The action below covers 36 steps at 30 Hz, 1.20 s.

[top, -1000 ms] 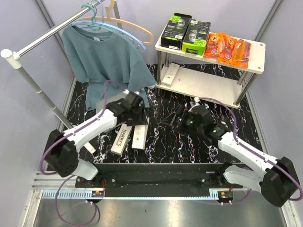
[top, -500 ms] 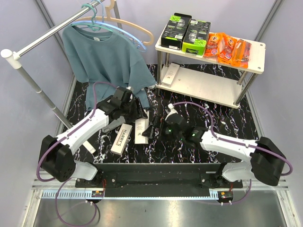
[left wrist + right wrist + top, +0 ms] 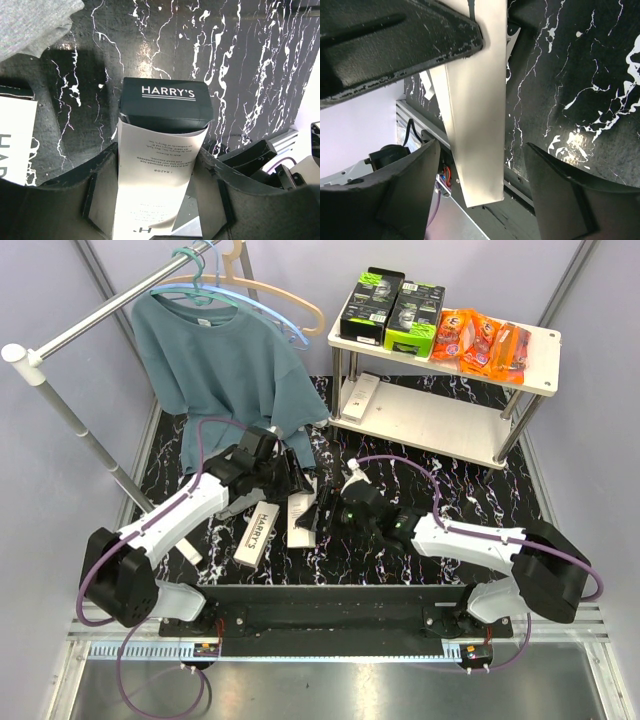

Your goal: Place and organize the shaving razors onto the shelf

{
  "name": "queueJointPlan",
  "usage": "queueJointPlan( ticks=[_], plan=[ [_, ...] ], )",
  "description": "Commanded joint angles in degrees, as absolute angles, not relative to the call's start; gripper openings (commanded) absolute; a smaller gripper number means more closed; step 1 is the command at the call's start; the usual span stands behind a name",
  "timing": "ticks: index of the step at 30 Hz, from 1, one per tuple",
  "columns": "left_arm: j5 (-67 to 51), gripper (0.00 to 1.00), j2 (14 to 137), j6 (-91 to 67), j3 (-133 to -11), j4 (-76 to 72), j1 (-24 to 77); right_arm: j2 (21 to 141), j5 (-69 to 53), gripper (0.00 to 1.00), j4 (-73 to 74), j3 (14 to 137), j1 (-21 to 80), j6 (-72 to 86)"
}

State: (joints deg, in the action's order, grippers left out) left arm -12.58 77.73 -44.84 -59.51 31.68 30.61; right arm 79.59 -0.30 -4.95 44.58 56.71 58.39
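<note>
The white razor box (image 3: 472,130), clamped by the left gripper (image 3: 157,150), runs top-to-bottom through the right wrist view, between the right gripper's (image 3: 482,145) spread fingers.

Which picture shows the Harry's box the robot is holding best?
The left wrist view: the Harry's box fills the middle, name readable, in the left hand. The right wrist view shows only its plain white side; the top view shows it small and far away.

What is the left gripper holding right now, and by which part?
The left gripper clamps the Harry's box across its white sleeve, short of the dark cap. The open right gripper straddles that box, not gripping.
</note>
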Motion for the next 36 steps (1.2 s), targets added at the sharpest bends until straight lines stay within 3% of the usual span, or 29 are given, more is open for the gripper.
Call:
queueJointPlan(
  ticks=[1,4,7,12,15,20,25,28,36],
  plan=[
    [-14.9,0.35,75.1,-45.6,-59.6,28.0,29.9,79.5,1.6,0.73,-7.6,46.1,57.4,58.2],
    [-15.3,0.35,75.1,-45.5,-60.0,27.9,29.4,79.9,1.1,0.72,-8.3,45.9,57.4,58.3],
    [-15.6,0.35,75.1,-45.4,-60.4,27.9,29.1,80.7,0.4,0.63,-9.8,45.5,57.4,58.4],
    [-15.9,0.37,74.9,-45.4,-60.6,27.9,28.8,81.0,0.1,0.35,-11.2,45.2,57.5,58.4],
    [-16.2,0.41,75.0,-45.4,-60.3,27.9,28.7,80.6,0.2,0.26,-11.7,44.4,57.5,58.5],
    [-16.4,0.55,74.9,-45.1,-60.0,27.8,28.7,80.3,0.2,0.23,-11.8,44.2,57.4,58.4],
    [-16.5,0.86,75.0,-44.6,-60.1,27.7,28.7,80.3,0.2,0.20,-12.0,44.3,57.4,58.4],
    [-16.3,0.97,74.8,-44.3,-60.0,27.9,28.7,80.3,0.2,0.18,-12.0,44.3,57.4,58.3],
    [-8.6,0.99,72.6,-41.1,-61.2,32.2,28.7,80.6,0.2,0.17,-12.4,44.1,57.4,58.4]
  ],
)
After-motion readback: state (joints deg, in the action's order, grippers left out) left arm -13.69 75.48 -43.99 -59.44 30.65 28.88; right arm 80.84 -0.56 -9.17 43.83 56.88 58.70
